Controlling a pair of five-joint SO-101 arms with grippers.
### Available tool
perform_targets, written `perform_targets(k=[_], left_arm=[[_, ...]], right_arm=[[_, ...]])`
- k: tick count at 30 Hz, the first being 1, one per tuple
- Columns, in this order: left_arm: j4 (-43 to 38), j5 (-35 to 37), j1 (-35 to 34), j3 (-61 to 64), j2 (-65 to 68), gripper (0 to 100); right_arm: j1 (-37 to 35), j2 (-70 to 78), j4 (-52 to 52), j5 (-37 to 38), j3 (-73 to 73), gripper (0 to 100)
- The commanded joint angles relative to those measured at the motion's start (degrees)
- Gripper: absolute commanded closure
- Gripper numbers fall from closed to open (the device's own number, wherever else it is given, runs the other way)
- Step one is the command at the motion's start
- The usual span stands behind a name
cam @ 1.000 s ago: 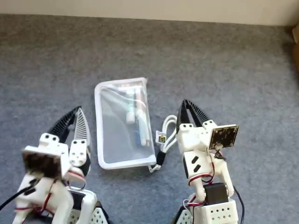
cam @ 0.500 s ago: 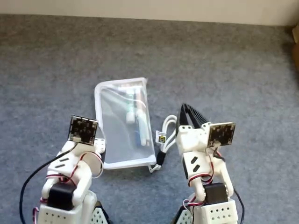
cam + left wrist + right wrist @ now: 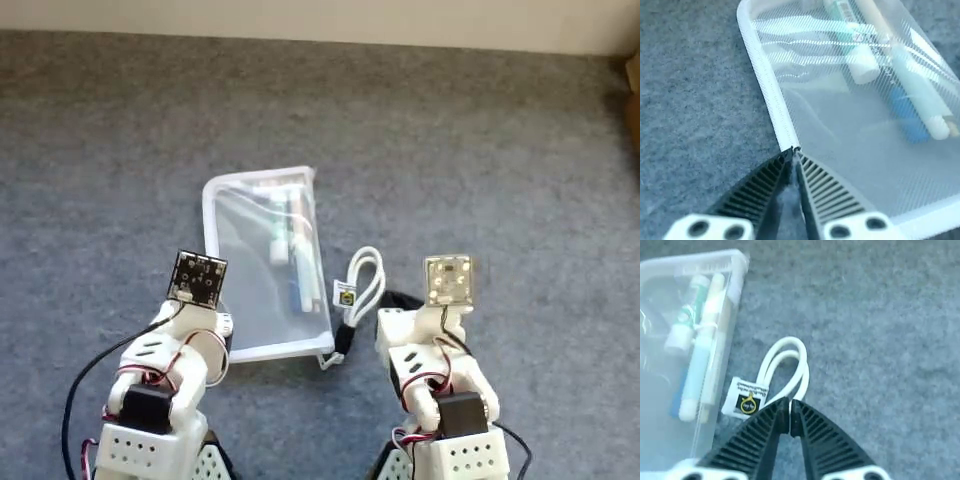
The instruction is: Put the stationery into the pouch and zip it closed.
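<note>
Flat on the grey carpet (image 3: 500, 150), between the two arms: a translucent mesh pouch (image 3: 250, 290) with white edging, long sides running near to far. Holds the stationery (image 3: 285, 245), all of it inside and bunched along the right side. Among it, in the left wrist view: a white marker (image 3: 865, 65), a green-labelled pen (image 3: 840, 10), and a pale stick with a blue end (image 3: 907, 107). The left half of the pouch is bare mesh.

Just right of the pouch, on the carpet: a white cord loop (image 3: 366, 275) with a small tag (image 3: 345, 294) beside it. Running down from the loop to a small dark piece (image 3: 343, 340) at the pouch's near right corner. Cannot tell whether the zip is fully closed.

Left arm (image 3: 160, 380) at the near left, its wrist over the pouch's near left corner. Left gripper (image 3: 792, 152) with fingers pressed together, tips right at the white edging of the pouch's left long side, nothing seen between them.

Right arm (image 3: 435, 370) at the near right, apart from the pouch. Right gripper (image 3: 789, 407) likewise closed tight, tips at the near end of the cord loop, just beside the tag. Unclear whether any cord is pinched there.

Along the far edge, a pale wall strip (image 3: 300, 20).
</note>
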Motion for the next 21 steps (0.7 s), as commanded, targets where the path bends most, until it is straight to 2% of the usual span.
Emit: perform_targets(k=[1, 7, 11, 21], left_arm=[[-0.62, -0.53, -0.84, 1.27, -0.22, 99], [7.65, -0.53, -0.84, 1.27, -0.22, 99], [13.54, -0.53, -0.84, 1.27, -0.22, 99], [14.07, -0.53, -0.75, 1.27, -0.22, 99]], right_arm=[[-0.31, -1.19, 5.85, -0.35, 8.84, 99.3], [-0.13, -1.19, 15.6, 0.0, 8.84, 99.3], [-0.13, -1.19, 16.22, 0.0, 8.84, 99.3], [-0.13, -1.19, 16.22, 0.0, 8.84, 99.3]])
